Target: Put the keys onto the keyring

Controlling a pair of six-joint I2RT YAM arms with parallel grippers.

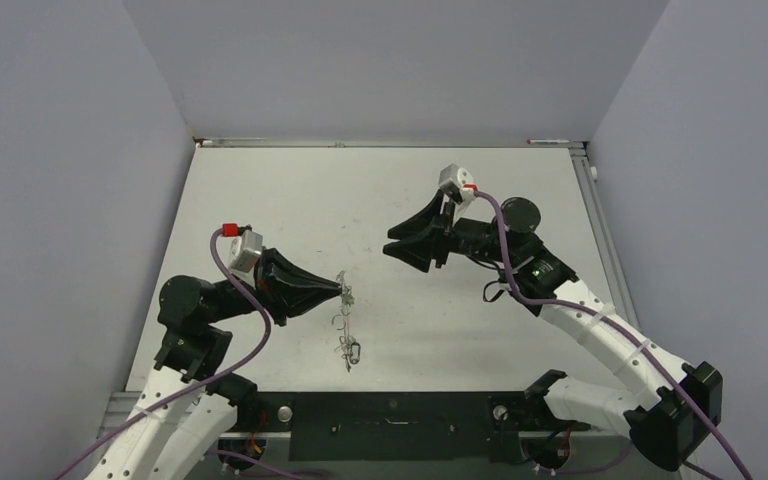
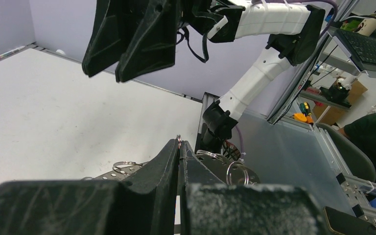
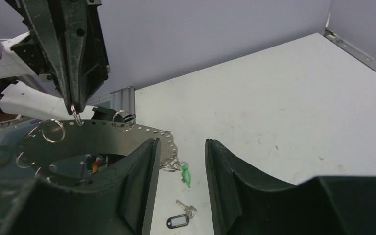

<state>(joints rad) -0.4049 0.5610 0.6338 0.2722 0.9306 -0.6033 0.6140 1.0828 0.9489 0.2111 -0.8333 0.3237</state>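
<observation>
a small flat silvery key [image 3: 188,209] lies on the desk [image 1: 290,200], low in the centre of the right wrist view. it is just beside a black oblong tag [image 3: 177,222] with a pale window. a little above them is a green, leaf-shaped plastic tag [image 3: 185,175], next to a cluster of thin wire loops.

the keyring [image 3: 77,119], a tiny wire loop, is pinched at the very tip of the left end effector [image 3: 73,106]. its black, matte, wedge-shaped fingers [image 2: 169,161] are clenched on it with no gap, and in the left wrist view the loop [image 2: 178,140] just pokes out above the tips. it touches the upper edge of a thin curved metal band [image 3: 103,126] with a row of small holes punched along its rim. larger wire rings [image 3: 53,131] sit along that band. whether the band rests on the desk or hangs i cannot tell.

the right end effector [image 3: 181,142] is released. its two rough black fingers [image 3: 144,176] stand apart with nothing between them, raised above the desk and well clear of the key. in the top view it [image 1: 392,244] sits right of centre, pointing left toward the left end effector [image 1: 344,290]. the desk is smooth, pale and lightly scuffed, with plain lilac walls around it.
</observation>
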